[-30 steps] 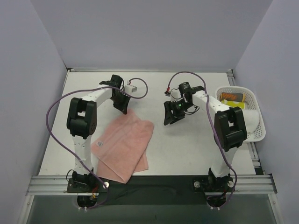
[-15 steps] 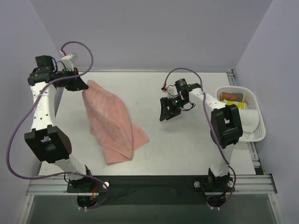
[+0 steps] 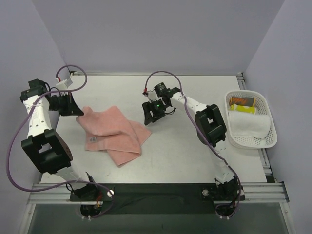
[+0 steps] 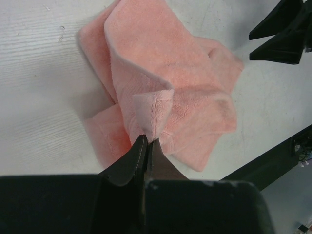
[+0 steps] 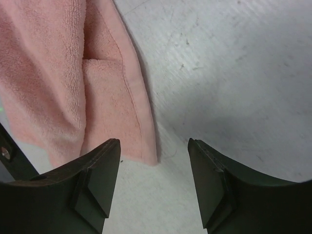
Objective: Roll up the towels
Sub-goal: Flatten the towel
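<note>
The salmon-pink towel (image 3: 114,135), crumpled left of centre on the bench (image 3: 195,161), is pinched by one corner in the closed left gripper (image 4: 147,144); the right gripper (image 5: 153,146) is held open, empty, beside its edge.

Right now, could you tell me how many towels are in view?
2: the pink towel, pinched by the left gripper, lies on the table; the white towel sits in the basket, which may hide more.

No text, brand or number can be read in any view. The small white tag (image 3: 92,140) on the salmon-pink towel (image 3: 114,130) is too small to make out, as are the packets (image 3: 242,102) in the basket (image 3: 267,100).
</note>
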Controlling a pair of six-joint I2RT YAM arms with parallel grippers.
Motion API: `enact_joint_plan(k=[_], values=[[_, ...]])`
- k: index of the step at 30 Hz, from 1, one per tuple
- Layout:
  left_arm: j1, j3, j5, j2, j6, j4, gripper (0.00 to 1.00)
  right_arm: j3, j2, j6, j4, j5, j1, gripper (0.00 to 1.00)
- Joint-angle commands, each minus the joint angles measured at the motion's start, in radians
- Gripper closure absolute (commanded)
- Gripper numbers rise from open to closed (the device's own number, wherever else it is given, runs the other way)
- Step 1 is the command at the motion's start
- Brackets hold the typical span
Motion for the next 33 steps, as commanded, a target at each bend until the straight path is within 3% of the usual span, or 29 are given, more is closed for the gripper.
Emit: enact_joint_plan(k=[1,8,11,14,15,16,21,26,33], values=[[0.007,0.01,0.015,-0.06,0.016,-0.015,1.0,0.069,0.059,-0.006,-0.023,0.071,0.067,0.41],[0.005,0.006,0.005,-0.064,0.01,-0.016,1.0,0.131,0.156,0.0,-0.026,0.129,0.108,0.41],[0.005,-0.011,0.009,-0.059,0.003,-0.01,1.0,0.123,0.172,-0.013,-0.033,0.138,0.113,0.47],[0.005,-0.011,0.011,-0.041,-0.022,0.011,1.0,0.125,0.193,-0.006,-0.07,0.099,0.092,0.69],[0.005,-0.008,0.012,-0.034,-0.034,0.016,1.0,0.117,0.195,-0.003,-0.081,0.088,0.081,0.88],[0.005,-0.001,0.012,-0.028,-0.039,0.023,1.0,0.105,0.189,-0.01,-0.098,0.076,0.07,0.99],[0.001,0.016,-0.004,0.021,-0.034,0.028,1.0,-0.053,0.039,-0.03,-0.105,0.049,-0.072,1.0],[0.002,0.041,-0.069,0.087,-0.028,0.054,1.0,-0.349,-0.267,-0.076,-0.118,0.072,-0.238,1.0],[-0.007,0.15,-0.328,0.22,-0.027,0.106,1.0,-0.647,-0.534,-0.312,-0.317,0.193,-0.312,1.0]])
